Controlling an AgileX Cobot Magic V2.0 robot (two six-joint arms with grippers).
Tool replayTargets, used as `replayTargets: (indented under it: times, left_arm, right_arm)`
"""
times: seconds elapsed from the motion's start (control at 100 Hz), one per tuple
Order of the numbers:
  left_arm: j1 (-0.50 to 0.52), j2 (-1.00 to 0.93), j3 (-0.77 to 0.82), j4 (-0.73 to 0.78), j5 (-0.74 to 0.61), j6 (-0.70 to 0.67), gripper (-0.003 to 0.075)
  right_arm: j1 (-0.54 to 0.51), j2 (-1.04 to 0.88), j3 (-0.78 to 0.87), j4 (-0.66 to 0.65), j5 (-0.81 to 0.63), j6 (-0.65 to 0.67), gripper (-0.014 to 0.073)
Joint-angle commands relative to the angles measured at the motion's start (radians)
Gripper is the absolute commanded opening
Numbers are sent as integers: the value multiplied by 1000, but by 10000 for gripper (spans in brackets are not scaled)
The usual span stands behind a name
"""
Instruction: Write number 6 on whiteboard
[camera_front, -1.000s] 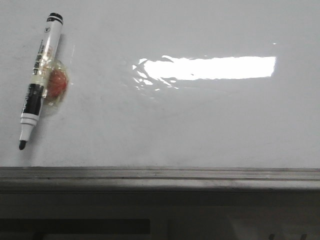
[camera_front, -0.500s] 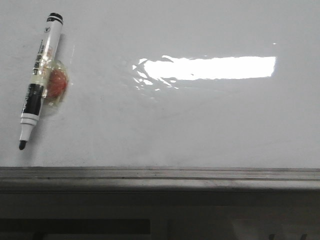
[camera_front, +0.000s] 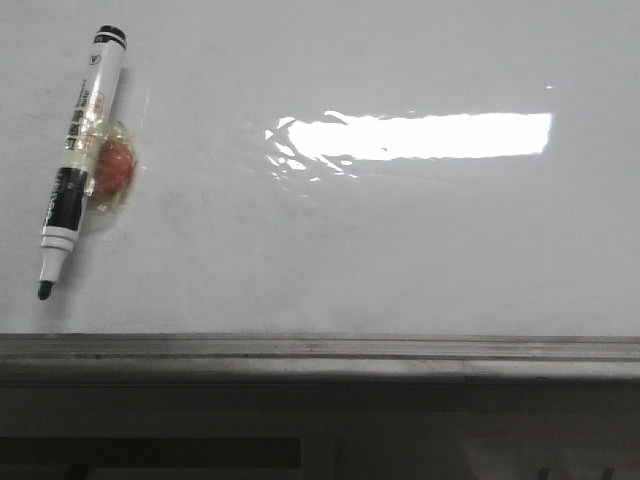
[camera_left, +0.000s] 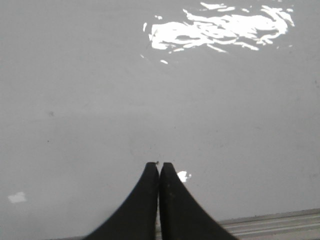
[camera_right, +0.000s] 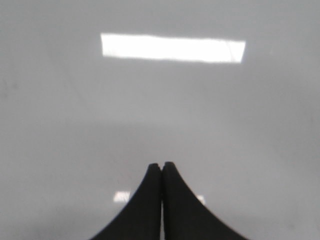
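Both of my grippers are pressed together and hold nothing: the left gripper (camera_left: 159, 165) and the right gripper (camera_right: 162, 165) each hang over bare white board, with the fingers touching along their whole length. No number 6 is on the whiteboard (camera_front: 400, 260) yet, so I judge the writing has not started. What I need first is the marker (camera_front: 78, 160), which lies flat on the board at its far left part, with a small red thing under clear tape (camera_front: 113, 170) fixed to its side. Its long axis is almost upright in the front view, slightly slanted, with the uncapped black tip toward the grey ledge (camera_front: 320, 350) and the rear end away from it. Neither wrist view shows the marker. Since it lies on the left side, I think my left arm is nearer and should fetch it.
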Motion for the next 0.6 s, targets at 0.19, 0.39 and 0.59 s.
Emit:
replayTargets:
  times: [0.19, 0.39, 0.59]
  left_arm:
    - [2, -15, 45, -84, -202, -12, -19]
    - [2, -15, 29, -142, -198, -12, -19]
    - [2, -15, -78, -145, -89, -12, -19]
  right_arm:
    - [0, -16, 25, 63, -175, -7, -71]
    - [2, -16, 12, 255, -121, -7, -71]
    - [4, 6, -84, 309, 19, -7, -71]
